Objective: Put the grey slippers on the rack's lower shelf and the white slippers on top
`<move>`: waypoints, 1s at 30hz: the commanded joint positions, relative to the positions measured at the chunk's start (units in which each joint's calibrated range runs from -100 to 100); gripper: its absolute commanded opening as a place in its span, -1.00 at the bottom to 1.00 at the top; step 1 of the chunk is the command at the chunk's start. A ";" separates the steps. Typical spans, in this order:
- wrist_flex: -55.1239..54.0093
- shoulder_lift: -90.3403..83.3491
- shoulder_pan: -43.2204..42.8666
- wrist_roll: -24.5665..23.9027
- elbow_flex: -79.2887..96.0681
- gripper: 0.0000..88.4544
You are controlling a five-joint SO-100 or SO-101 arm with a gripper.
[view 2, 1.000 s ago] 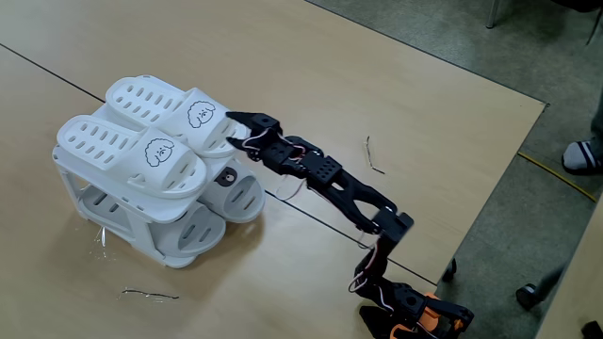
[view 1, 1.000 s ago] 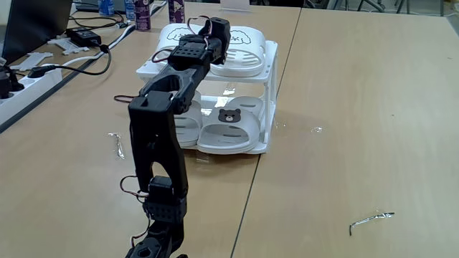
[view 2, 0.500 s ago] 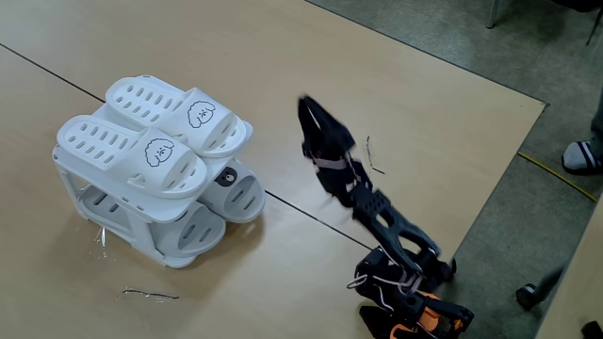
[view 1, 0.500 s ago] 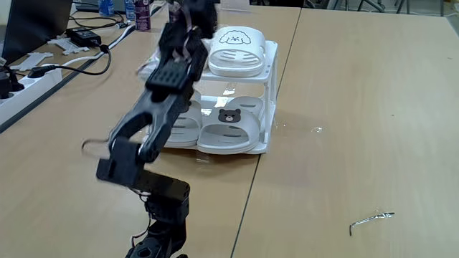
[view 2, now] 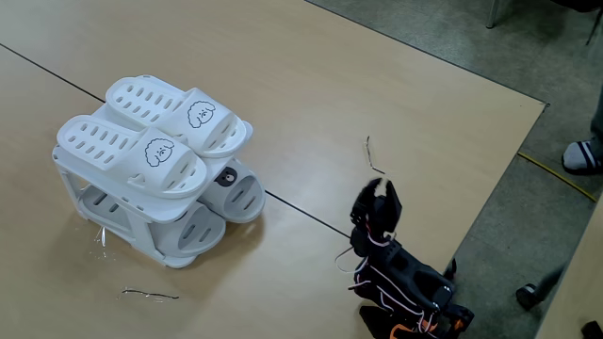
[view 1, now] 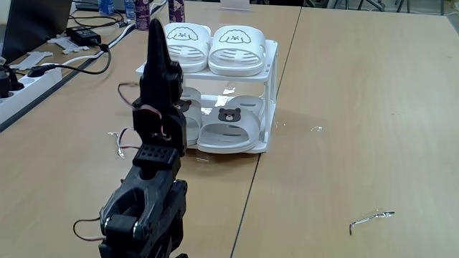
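Note:
The white rack (view 1: 272, 73) (view 2: 68, 179) stands on the wooden table. Both white slippers (view 1: 236, 40) (view 2: 143, 151) with dog faces lie side by side on its slatted top. The grey slippers (view 1: 229, 126) (view 2: 236, 195) with bear emblems sit on the lower shelf (view 1: 261, 147); the arm partly hides the left one in a fixed view. My gripper (view 1: 155, 29) (view 2: 378, 191) is folded back over the arm's base, pointing upward, well clear of the rack. Its jaws are shut with nothing in them.
A power strip with cables (view 1: 37, 72), a laptop (view 1: 29, 25) and bottles (view 1: 140, 11) crowd the far left of the table. Bent wire bits (view 1: 371, 218) (view 2: 151, 295) lie on the wood. The table edge runs close behind the arm's base, with a person's foot (view 2: 582, 156) beyond.
The arm pulled away from the rack's top tier, swung up and folded back over its base. The slippers stayed where they were.

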 commanded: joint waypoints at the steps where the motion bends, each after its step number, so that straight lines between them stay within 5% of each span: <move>1: -3.33 -8.11 -0.27 0.42 3.86 -0.99; 15: -23.00 -9.63 -0.35 0.42 4.94 -0.99; 30: -23.09 -9.55 -0.27 0.42 4.94 -0.99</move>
